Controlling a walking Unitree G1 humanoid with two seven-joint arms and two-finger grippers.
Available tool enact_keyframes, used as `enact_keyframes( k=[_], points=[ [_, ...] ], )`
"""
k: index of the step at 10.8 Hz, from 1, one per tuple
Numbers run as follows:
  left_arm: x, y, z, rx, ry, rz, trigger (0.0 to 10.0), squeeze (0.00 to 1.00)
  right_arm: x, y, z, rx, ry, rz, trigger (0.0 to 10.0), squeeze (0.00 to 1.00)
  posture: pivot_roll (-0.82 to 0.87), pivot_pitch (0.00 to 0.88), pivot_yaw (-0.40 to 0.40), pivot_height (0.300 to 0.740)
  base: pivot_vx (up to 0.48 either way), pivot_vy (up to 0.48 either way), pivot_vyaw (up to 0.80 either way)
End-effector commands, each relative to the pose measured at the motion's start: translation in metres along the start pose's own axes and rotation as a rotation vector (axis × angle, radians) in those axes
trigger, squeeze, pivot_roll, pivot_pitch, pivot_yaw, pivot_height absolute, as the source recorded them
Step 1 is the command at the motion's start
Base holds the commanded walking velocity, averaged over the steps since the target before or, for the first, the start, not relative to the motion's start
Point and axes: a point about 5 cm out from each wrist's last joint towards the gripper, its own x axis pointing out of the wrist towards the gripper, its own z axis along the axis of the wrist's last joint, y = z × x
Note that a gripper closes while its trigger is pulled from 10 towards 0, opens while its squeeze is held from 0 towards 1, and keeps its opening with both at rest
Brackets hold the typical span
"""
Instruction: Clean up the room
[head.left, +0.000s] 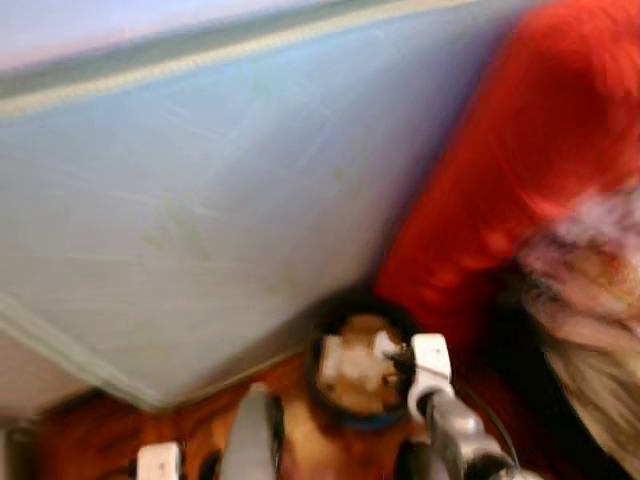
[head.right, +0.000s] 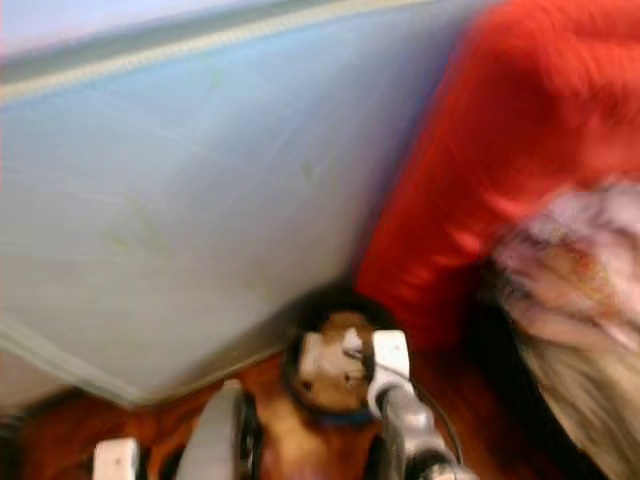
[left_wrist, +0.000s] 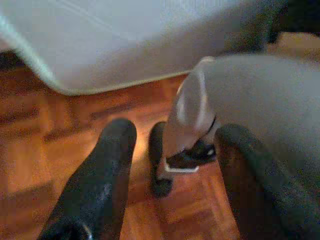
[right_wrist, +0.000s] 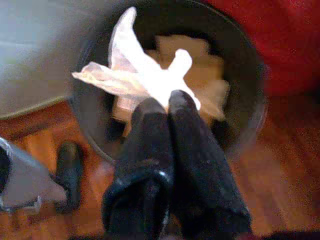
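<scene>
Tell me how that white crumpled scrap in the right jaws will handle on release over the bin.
The white scrap looks thin and crinkled, so probably floppy and very light. It may drift or cling to the right gripper rather than drop straight into the black bin. Likely not fragile.

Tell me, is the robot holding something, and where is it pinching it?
Yes. The right gripper pinches a crumpled white wrapper by its lower end, above the dark bin. The left gripper holds nothing.
</scene>
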Motion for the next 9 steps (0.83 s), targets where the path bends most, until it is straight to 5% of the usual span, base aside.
enact_keyframes(
  k=[1,4,5,6,7,9],
  points=[
    [-0.017,0.003,-0.018,-0.026,0.048,0.009,10.0,0.0,-0.001,0.001,-0.007,0.021,0.034,-0.008,10.0,0.0,0.23,0.305,-0.008,0.631,0.0,0.0,0.0],
    [-0.029,0.002,-0.023,-0.034,0.014,-0.005,10.0,0.0,0.001,0.001,-0.001,0.02,0.027,-0.008,10.0,0.0,0.26,0.352,-0.005,0.631,0.0,0.0,0.0],
    [0.012,-0.03,0.046,0.069,-0.275,-0.076,10.0,0.0,0.001,0.0,0.001,0.019,0.027,-0.012,10.0,0.0,0.26,0.36,-0.004,0.631,0.0,0.0,0.0],
    [0.022,-0.07,0.126,0.095,-0.507,-0.122,10.0,0.0,0.002,-0.001,0.003,0.021,0.024,-0.019,10.0,0.0,0.27,0.376,-0.005,0.631,0.0,0.0,0.0],
    [0.017,-0.082,0.149,0.092,-0.555,-0.13,10.0,0.0,0.002,-0.002,0.005,0.018,0.023,-0.026,10.0,0.0,0.27,0.383,-0.005,0.631,0.0,0.0,0.0],
    [0.006,-0.092,0.161,0.065,-0.584,-0.139,10.0,0.0,0.003,-0.005,0.007,0.013,0.025,-0.048,10.0,0.0,0.28,0.414,-0.001,0.631,0.0,0.0,0.0]
  ],
)
